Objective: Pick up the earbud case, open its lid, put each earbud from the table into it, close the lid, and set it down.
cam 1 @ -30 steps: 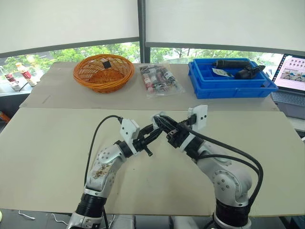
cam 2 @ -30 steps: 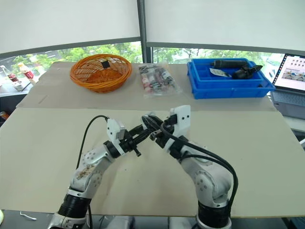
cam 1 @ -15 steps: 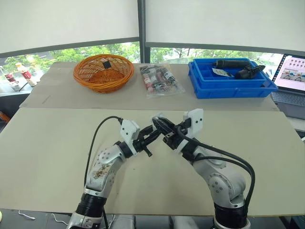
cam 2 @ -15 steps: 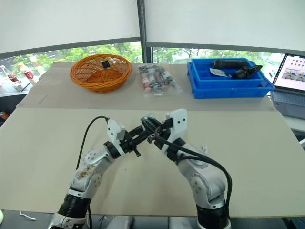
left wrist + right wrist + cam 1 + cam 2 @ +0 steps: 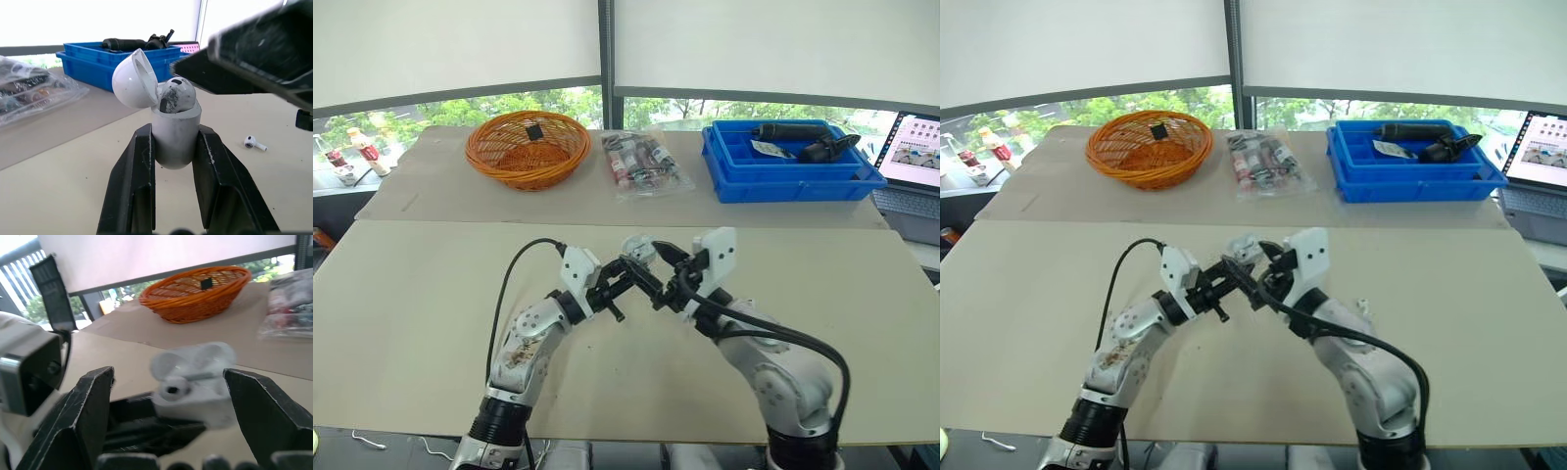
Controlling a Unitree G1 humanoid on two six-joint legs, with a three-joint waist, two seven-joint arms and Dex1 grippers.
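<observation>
Case [image 5: 175, 132]: upright above the table [image 5: 431, 294], clamped in the left gripper [image 5: 625, 274], lid [image 5: 134, 81] open.
First earbud [image 5: 177, 95]: sat in the case, head proud.
Right gripper [image 5: 167, 376]: spread wide by the case, empty.
Second earbud [image 5: 254, 143]: lay on the table, apart.
Doing it well: probably hold the case level and pinch the loose earbud squarely.

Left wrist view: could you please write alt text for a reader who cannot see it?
The left gripper clamps a white earbud case upright, its lid open and one earbud seated inside. The right gripper's fingers are close to the case. A second earbud lies on the table, and a blue tray stands behind.
</observation>
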